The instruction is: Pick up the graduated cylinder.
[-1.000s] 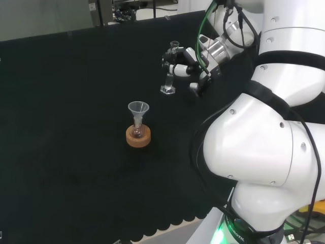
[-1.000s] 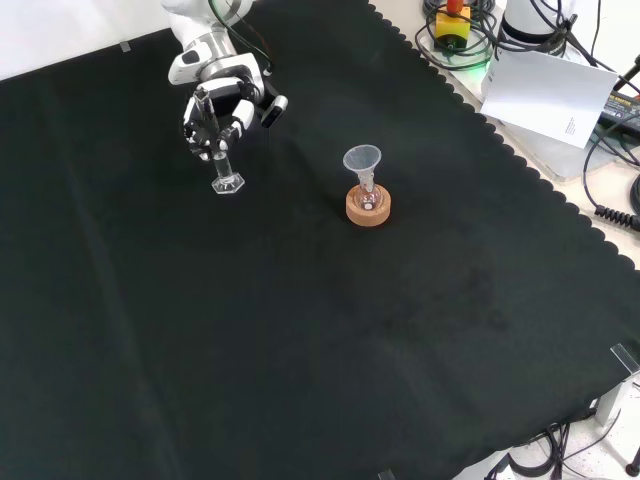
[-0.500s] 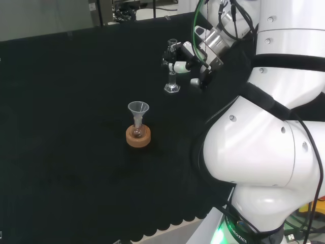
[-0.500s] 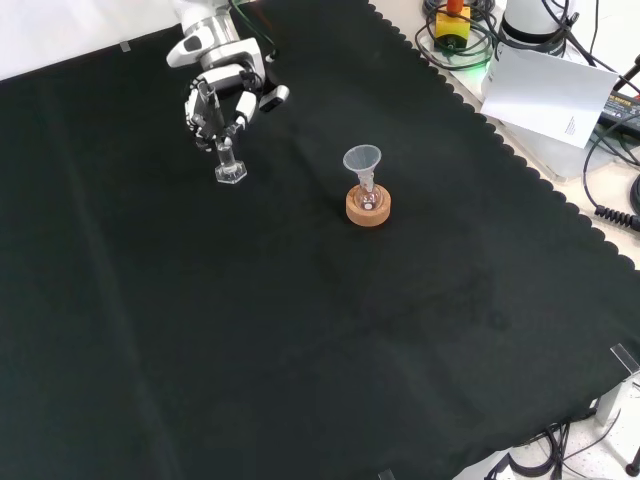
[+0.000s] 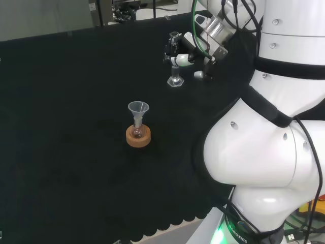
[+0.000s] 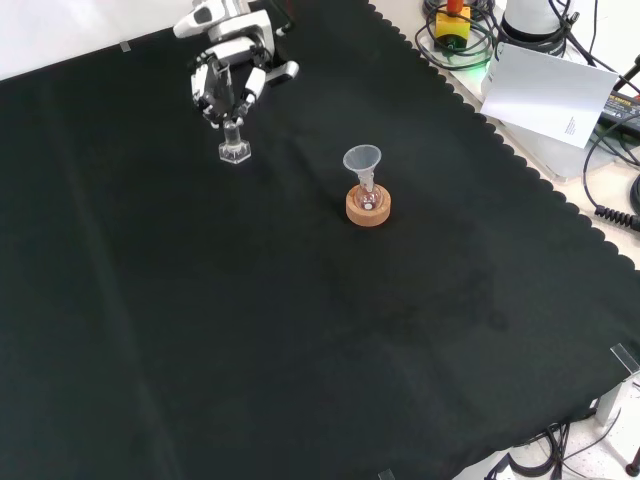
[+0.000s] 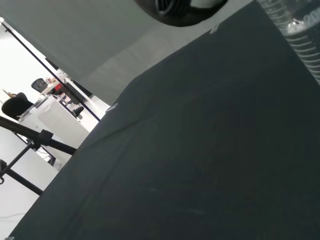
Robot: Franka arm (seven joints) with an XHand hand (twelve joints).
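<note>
The hand (image 6: 228, 85) has its fingers (image 5: 182, 59) curled around the upright cylinder (image 6: 233, 139), its base clear of the surface (image 6: 300, 320). A funnel (image 6: 362, 162) stands well apart.

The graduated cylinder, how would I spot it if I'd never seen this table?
On the black cloth, find the black and white hand in the front view's top. The clear, narrow graduated cylinder with a six-sided foot hangs in it, unlike the cork ring carrying a funnel.

Legible text found: "ROBOTICS" on the arm's base in the head view. The graduated cylinder (image 7: 300, 37) bears ruled marks and a readable "20"; the white sheet (image 6: 550, 92) at two o'clock of the front view carries print too small to read.
</note>
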